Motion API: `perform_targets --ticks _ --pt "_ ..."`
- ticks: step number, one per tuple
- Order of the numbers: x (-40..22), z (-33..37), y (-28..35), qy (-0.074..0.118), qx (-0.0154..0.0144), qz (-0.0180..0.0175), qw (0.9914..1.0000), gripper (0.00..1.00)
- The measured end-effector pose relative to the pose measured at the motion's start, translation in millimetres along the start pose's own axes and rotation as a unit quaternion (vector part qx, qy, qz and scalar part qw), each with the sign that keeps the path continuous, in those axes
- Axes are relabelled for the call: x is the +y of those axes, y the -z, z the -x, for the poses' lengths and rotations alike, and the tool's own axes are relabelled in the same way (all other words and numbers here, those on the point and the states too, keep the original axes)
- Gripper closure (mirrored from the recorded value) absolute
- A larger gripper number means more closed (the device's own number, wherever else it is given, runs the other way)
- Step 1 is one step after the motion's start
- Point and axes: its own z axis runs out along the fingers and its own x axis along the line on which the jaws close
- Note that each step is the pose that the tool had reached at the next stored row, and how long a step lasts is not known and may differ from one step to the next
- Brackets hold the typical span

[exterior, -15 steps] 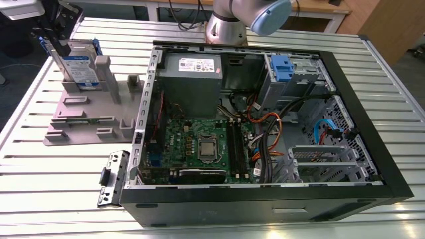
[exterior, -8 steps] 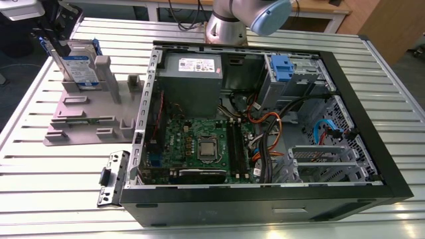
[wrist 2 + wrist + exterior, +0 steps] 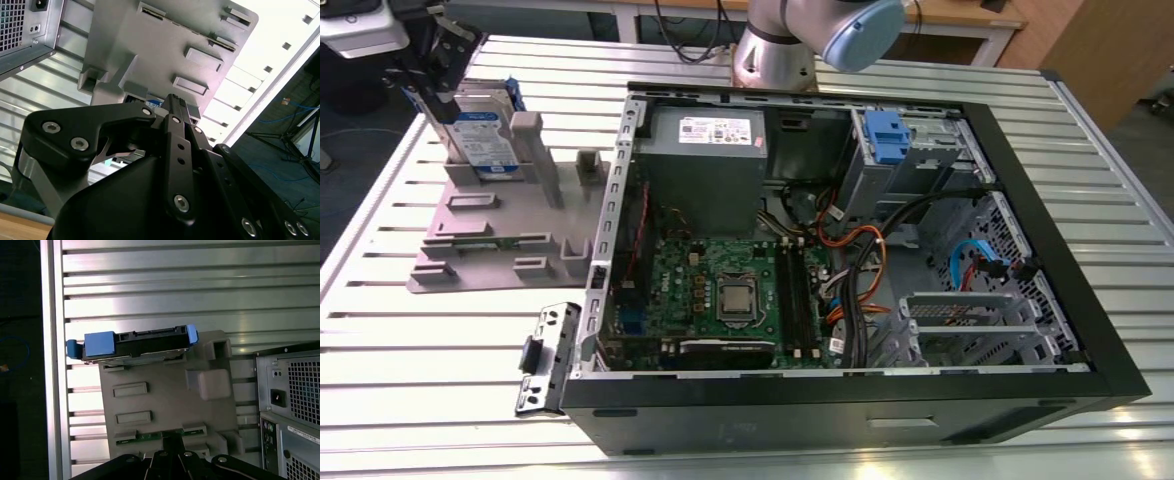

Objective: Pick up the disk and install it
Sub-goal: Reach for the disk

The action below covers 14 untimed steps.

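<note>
Blue-bracketed disk point(image 3: 483, 135) stood upright in the grey stand point(image 3: 467, 240), gripper point(image 3: 427, 85) at its 11 o'clock, grip impossible to tell.

Silver arm point(image 3: 771, 55), pale blue joint cap point(image 3: 861, 32), black pincer point(image 3: 172, 107), silver screw heads point(image 3: 181, 201).

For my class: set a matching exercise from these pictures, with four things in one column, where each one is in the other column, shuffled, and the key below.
Things
1. disk
2. gripper
3. grey metal box
4. grey stand

Places
A. flat on the table, beside the computer case
B. upright on its edge in the grey stand
C. inside the open computer case
D. at the disk's top edge

Pairs: 1-B, 2-D, 3-C, 4-A
</note>
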Motion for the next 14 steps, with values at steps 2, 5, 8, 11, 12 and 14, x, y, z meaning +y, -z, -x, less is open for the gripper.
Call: perform_targets --ticks 2,5,8,11,12,14 --pt "1.1 -0.1 -0.2 0.0 0.0001 0.0 1.0 0.9" --pt "3.7 -0.5 -0.5 0.0 0.0 0.0 1.0 0.9" --pt "6.4 -1.3 -0.8 0.0 0.0 0.0 1.0 0.9" --pt "8.3 -2.8 -1.1 0.0 0.0001 0.0 1.0 0.9" --pt "8.7 -3.3 -1.1 0.0 0.0001 -0.0001 1.0 0.9" --pt "9.2 -4.2 -1.4 0.0 0.0001 0.0 1.0 0.9"
